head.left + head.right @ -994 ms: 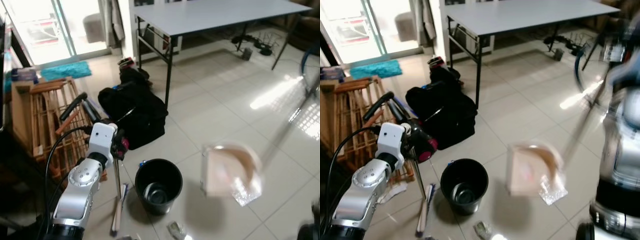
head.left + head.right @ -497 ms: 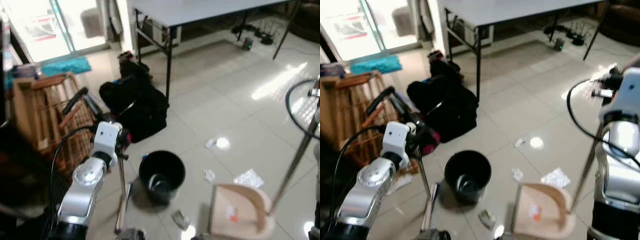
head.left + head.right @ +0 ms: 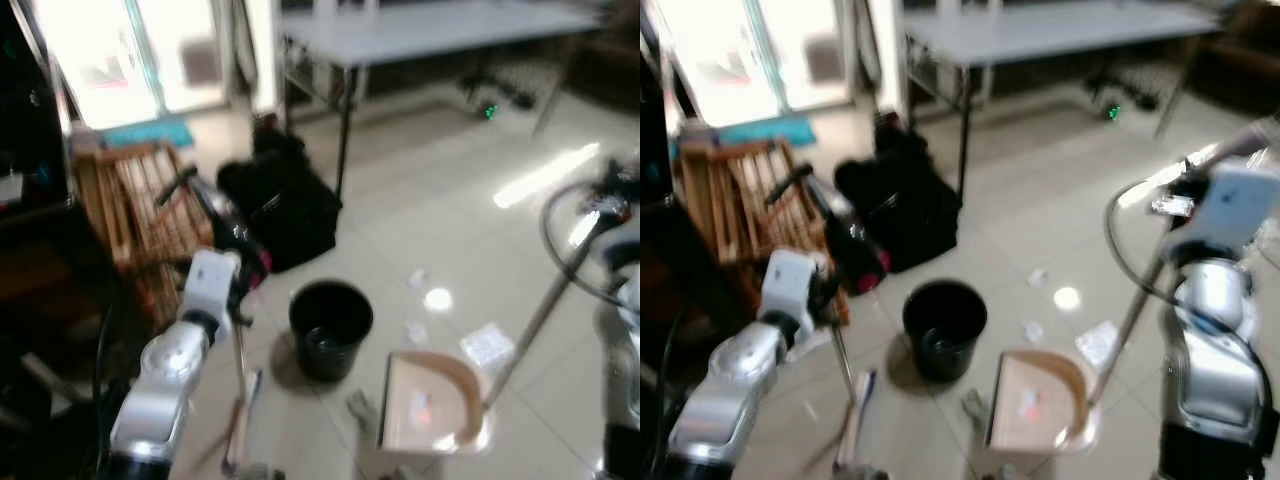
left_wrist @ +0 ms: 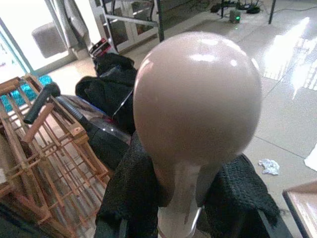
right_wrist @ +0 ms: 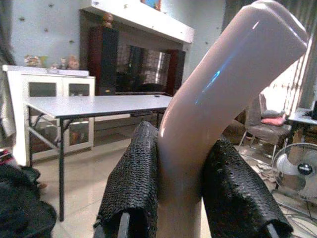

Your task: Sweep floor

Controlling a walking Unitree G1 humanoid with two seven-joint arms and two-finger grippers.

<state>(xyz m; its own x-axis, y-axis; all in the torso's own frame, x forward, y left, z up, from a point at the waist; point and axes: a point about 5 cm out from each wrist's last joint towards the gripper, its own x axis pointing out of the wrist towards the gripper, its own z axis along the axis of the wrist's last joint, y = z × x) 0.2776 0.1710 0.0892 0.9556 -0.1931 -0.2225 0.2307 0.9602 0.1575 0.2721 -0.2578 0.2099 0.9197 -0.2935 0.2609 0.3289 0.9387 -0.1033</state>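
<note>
Tiled floor (image 3: 430, 230), black bin (image 3: 330, 328) (contents unclear)

A long grey bench (image 3: 430, 28) on black legs stands at the back. A black fabric bag (image 3: 285, 205) slumps beside its near leg, next to a wooden slatted rack (image 3: 130, 215). A turquoise mat (image 3: 145, 133) lies by the bright glass door (image 3: 130, 50). Cables and a green light (image 3: 490, 110) sit under the bench.

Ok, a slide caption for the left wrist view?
Left gripper clamped on the broom handle, with wooden rack and black bag behind.
</note>
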